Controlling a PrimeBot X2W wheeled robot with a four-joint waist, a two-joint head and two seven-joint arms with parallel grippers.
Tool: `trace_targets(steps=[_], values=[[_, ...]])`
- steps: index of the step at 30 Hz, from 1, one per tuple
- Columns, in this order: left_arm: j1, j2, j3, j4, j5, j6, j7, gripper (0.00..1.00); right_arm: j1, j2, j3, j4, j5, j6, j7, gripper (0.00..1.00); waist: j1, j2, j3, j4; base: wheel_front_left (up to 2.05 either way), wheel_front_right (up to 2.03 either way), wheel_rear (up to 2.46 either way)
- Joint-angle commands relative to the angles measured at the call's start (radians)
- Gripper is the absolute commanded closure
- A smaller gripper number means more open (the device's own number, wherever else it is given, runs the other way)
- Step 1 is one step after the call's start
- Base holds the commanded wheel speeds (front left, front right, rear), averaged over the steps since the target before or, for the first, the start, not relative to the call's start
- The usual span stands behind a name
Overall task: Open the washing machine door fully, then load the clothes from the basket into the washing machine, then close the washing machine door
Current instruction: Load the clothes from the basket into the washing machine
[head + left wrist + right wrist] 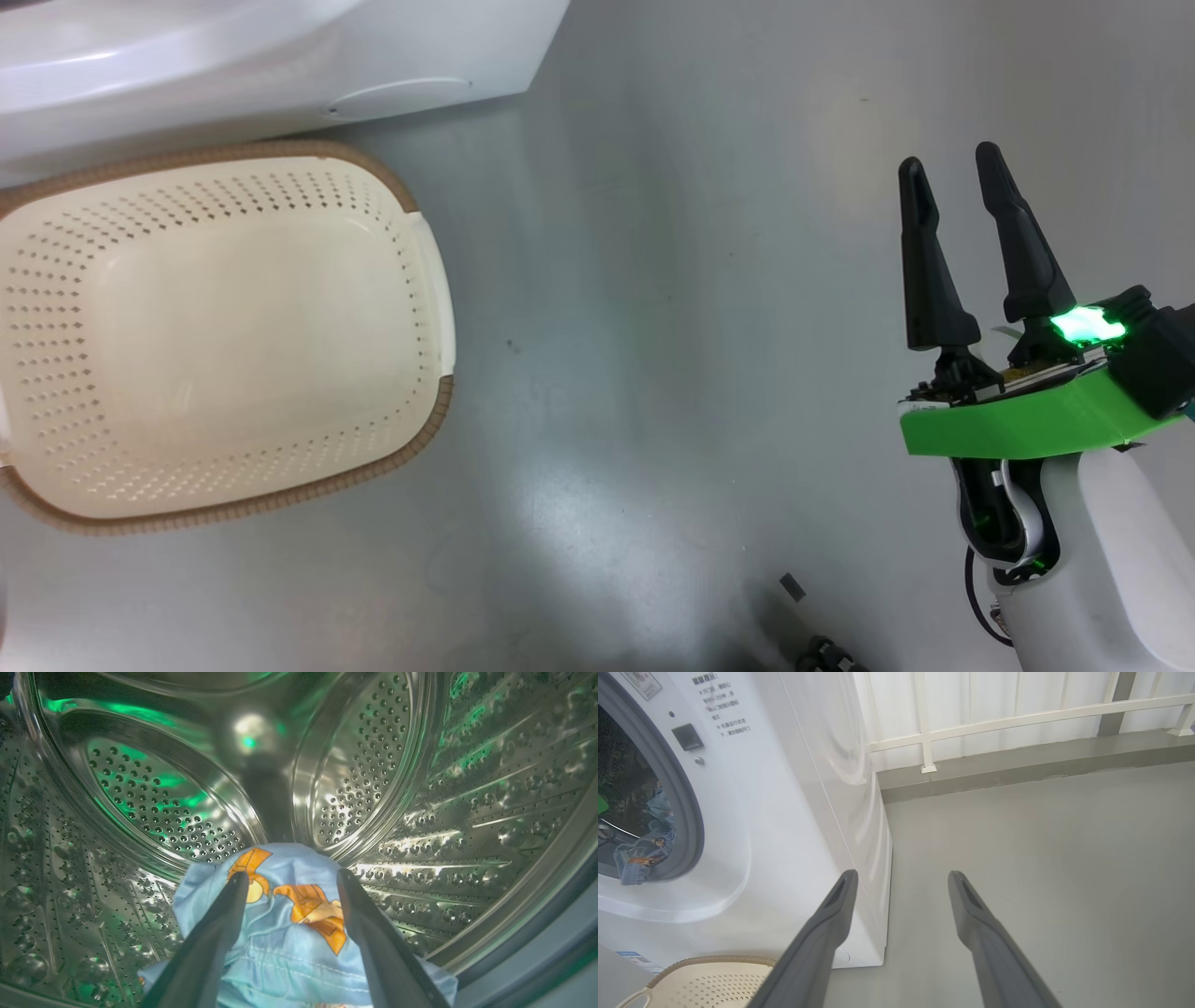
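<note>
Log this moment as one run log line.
stage: unloading clothes | left gripper: inside washing machine drum, fingers apart, clothes between them | right gripper: open, over floor | basket: empty

Blue clothes [289, 942] inside washing machine [784, 812], cream basket [224, 327] beside

A bare laundry area is being shown. Beside the washing machine [794, 826], grey floor [1041, 868] is being bounded by white railing [1017, 720].
</note>
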Motion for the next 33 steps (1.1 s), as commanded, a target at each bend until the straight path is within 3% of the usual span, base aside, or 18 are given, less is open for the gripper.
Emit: trace_targets(steps=[1, 12, 33], values=[[-0.002, 0.034, 0.005, -0.028, -0.005, -0.003, -0.005, 0.0, 0.02, -0.008, 0.011, -0.022, 0.002, 0.005, -0.005, 0.0, 0.0, 0.0, -0.003, 0.004, 0.0, 0.0, 0.0], [0.161, -0.009, 0.066, -0.169, -0.071, -0.026, -0.005, 0.0, 0.028, -0.027, -0.001, -0.021, -0.002, 0.005, -0.005, 0.0, 0.0, 0.0, -0.056, 0.044, 0.0, 0.0, 0.0], [0.762, -0.153, 0.191, -0.569, -0.067, -0.042, -0.005, 0.0, 0.114, -0.117, -0.025, 0.01, -0.015, 0.005, -0.005, 0.0, 0.0, 0.0, -0.303, 0.145, 0.0, 0.0, 0.0]])
